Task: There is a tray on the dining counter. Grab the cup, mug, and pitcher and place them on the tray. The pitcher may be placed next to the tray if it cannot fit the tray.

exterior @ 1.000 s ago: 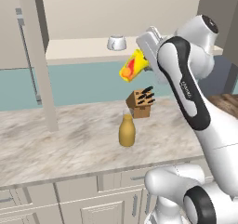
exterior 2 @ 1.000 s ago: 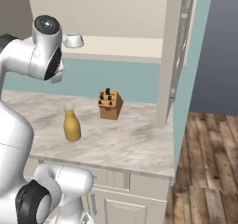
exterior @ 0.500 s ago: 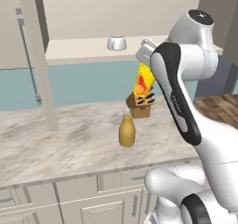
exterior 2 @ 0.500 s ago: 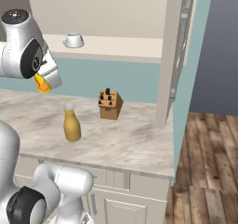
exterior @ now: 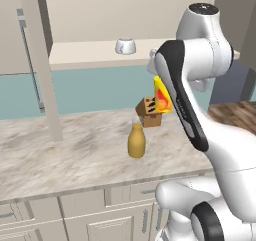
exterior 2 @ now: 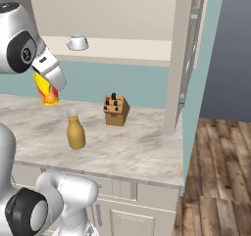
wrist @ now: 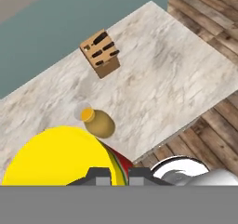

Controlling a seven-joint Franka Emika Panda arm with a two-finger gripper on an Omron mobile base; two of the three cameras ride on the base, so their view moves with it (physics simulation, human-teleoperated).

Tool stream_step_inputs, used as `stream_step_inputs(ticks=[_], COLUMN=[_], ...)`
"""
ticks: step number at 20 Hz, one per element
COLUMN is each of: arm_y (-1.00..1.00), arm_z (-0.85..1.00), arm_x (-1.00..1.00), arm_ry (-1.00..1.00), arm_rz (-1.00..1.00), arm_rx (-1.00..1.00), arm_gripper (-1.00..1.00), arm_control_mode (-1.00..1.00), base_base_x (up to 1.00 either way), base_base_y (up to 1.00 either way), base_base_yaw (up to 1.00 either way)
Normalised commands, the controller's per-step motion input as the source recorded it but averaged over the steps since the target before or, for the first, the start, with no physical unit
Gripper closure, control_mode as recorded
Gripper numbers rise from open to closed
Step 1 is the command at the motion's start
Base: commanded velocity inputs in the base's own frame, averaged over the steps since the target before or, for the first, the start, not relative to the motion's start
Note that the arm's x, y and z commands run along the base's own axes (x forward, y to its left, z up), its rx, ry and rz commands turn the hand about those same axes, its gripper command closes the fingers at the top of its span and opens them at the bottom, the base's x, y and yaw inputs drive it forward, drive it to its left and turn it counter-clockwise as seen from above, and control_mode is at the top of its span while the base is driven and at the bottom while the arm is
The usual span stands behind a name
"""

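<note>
Upper centre of your left base view: arm folded high, jaws clamped on the cup (exterior: 162, 96), held above the bench (exterior: 75, 155). Pitcher (exterior: 136, 141) stands below, knife block (exterior: 150, 112) just behind; mug (exterior: 125, 46) upper centre.

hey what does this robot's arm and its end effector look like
The arm is glossy white with rounded, bulbous links and dark grey to black joint bands. No loose cables show. The end effector is a white-grey block with two small dark fingertips.
</note>
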Motion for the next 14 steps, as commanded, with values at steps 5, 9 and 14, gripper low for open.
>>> stream_step_inputs(ticks=[5, 9, 14], arm_y=[-0.21, -0.39, -0.29], arm_z=[-0.34, -0.31, -0.04], arm_x=[-0.09, -0.15, 0.0], arm_ry=[0.0, 0.0, 0.0], arm_rz=[0.03, 0.02, 0.04], arm_rx=[0.0, 0.0, 0.0], arm_gripper=[1.0, 1.0, 1.0], arm_control_mode=[-1.0, -1.0, -1.0], base_base_x=[0.0, 0.0, 0.0], base_base_y=[0.0, 0.0, 0.0], base_base_yaw=[0.0, 0.0, 0.0])
